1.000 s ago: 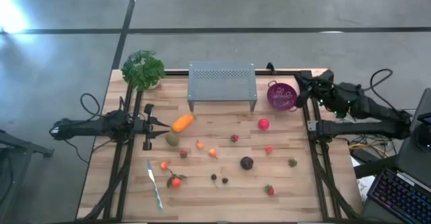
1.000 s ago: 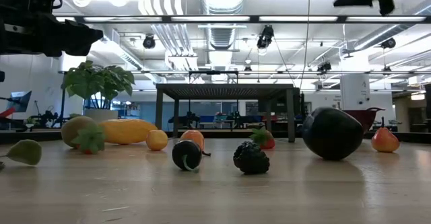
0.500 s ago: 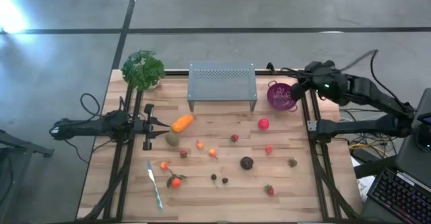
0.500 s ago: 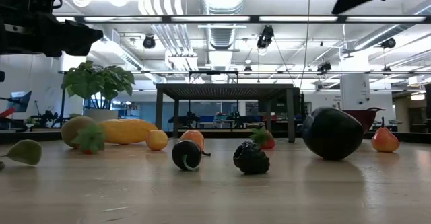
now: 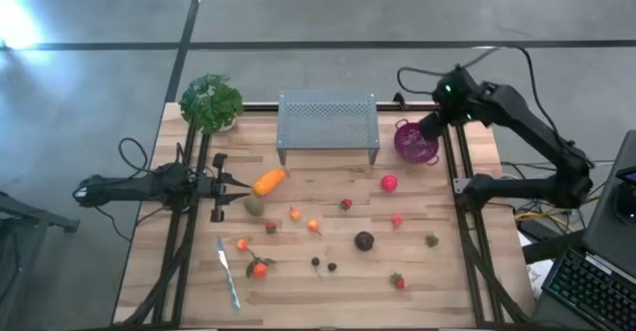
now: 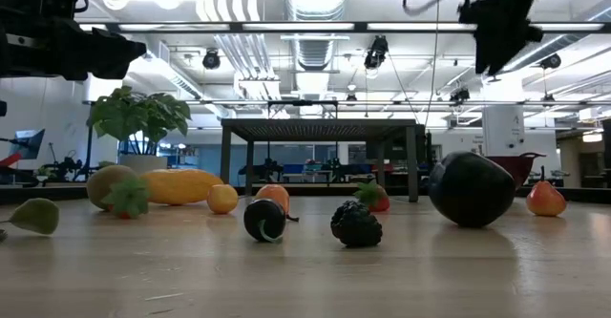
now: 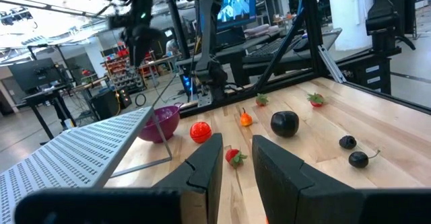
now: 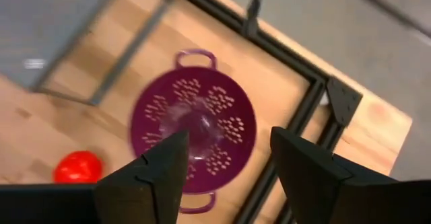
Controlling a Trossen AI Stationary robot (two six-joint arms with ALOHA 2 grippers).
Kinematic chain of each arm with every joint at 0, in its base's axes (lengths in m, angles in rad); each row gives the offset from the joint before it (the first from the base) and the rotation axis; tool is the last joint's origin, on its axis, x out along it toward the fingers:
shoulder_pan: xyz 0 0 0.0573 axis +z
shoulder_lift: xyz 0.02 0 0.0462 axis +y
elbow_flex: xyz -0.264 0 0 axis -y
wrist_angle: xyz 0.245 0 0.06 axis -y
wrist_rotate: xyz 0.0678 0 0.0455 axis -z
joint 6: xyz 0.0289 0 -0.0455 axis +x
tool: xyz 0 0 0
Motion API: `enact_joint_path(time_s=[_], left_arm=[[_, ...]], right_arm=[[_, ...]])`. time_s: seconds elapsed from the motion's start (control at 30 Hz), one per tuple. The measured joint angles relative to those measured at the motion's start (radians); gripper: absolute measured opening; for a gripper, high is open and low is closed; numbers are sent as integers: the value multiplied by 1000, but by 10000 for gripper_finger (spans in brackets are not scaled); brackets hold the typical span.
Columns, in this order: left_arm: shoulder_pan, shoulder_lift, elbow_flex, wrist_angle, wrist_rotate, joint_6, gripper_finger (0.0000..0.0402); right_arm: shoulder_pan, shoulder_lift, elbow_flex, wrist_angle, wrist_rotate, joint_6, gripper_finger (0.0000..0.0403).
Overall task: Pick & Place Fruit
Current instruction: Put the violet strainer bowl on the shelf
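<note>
High view: right end effector hangs open above purple colander.

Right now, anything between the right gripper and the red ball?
Nothing visible. The right gripper hangs open above the purple colander; the red ball lies on bare table beside it, nearest fruit apart from it.

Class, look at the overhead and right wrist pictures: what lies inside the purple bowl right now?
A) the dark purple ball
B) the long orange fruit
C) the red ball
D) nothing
D: the purple bowl shows only its bare perforated bottom, with the right hand above it and empty.
</note>
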Motion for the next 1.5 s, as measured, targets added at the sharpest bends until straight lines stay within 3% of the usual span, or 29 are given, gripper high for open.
enact_joint_path(time_s=[0.2, 0.6, 1.0, 1.27, 1.5], left_arm=[[0, 0, 0, 0, 0, 0, 87], [0, 0, 0, 0, 0, 0, 87], [0, 0, 0, 0, 0, 0, 87], [0, 0, 0, 0, 0, 0, 87], [0, 0, 0, 0, 0, 0, 87]], right_arm=[[-140, 152, 0, 35, -39, -92, 200], [-196, 318, 0, 48, -63, -153, 175], [-209, 321, -41, 107, -84, -136, 184], [-214, 340, -143, 208, -96, -107, 165], [-215, 339, -151, 241, -92, -90, 152]])
